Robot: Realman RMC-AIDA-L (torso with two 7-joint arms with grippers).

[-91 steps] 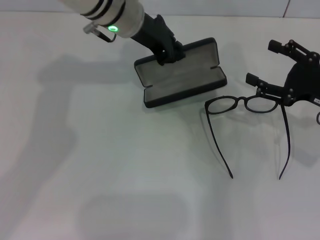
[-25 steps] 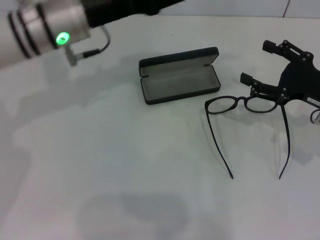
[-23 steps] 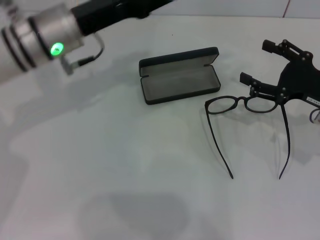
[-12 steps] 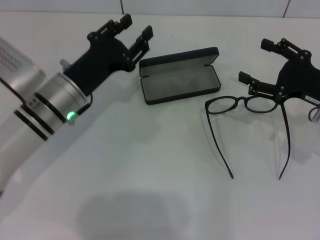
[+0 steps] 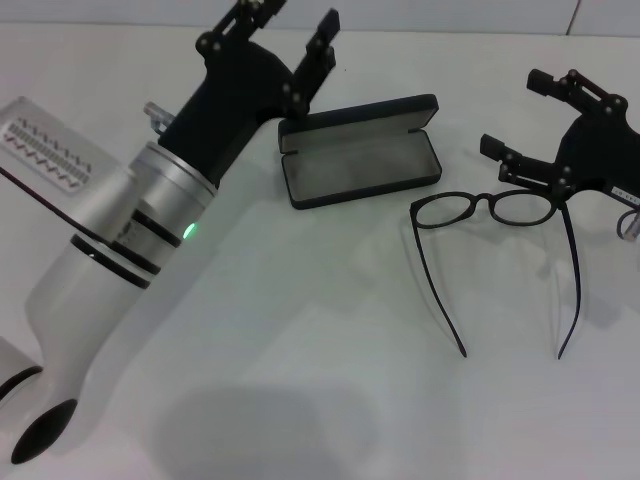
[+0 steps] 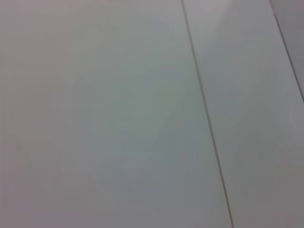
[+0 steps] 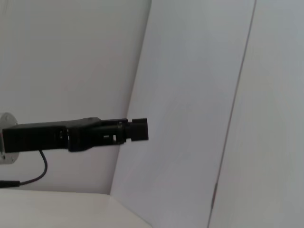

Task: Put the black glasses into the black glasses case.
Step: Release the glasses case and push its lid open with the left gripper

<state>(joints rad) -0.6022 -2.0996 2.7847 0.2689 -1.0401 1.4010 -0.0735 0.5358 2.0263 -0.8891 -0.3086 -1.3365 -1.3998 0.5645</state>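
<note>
Black glasses (image 5: 500, 210) unfolded beside open black glasses case (image 5: 358, 152), right gripper (image 5: 520, 118) spread above them

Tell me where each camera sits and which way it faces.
Head view: looks down at the table, open case, glasses; left gripper and right gripper show.
Left wrist view: faces only a pale panelled surface; nothing of the robot.
Right wrist view: faces a wall, the left gripper in profile.
Shared: the left gripper, in head and right wrist views.

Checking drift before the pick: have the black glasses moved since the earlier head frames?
No. The black glasses lie in the same spot on the table, right of the open black glasses case, temple tips pointing toward the robot, unchanged.
</note>
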